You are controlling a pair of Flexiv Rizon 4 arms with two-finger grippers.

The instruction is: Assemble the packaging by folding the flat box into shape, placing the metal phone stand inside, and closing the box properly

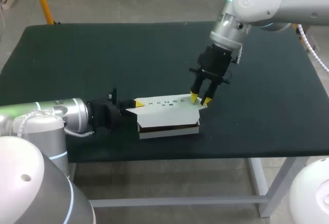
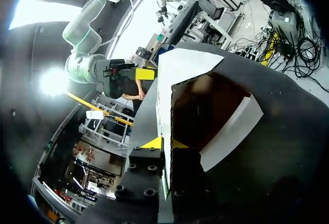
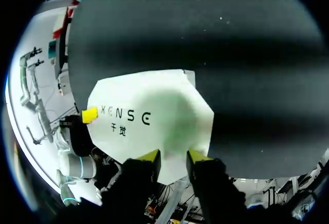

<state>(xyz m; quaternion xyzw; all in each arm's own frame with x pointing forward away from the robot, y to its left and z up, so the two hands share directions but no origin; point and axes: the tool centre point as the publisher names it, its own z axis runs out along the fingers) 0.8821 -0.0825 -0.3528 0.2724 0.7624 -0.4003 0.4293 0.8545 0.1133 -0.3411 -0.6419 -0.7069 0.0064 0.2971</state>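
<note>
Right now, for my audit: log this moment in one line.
box on table | left tool shut on box, left end | right tool open, tips at its right edge

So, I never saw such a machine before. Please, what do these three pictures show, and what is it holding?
It is a robot with two arms. The head view looks down from above; the two round views come from a camera on each wrist. On the dark table stands one white box, dark inside. The left gripper pinches the box's lid at one end between its yellow tips. The right gripper, fingers apart, has its tips on the lid at the other end. I cannot make out the phone stand.
</note>
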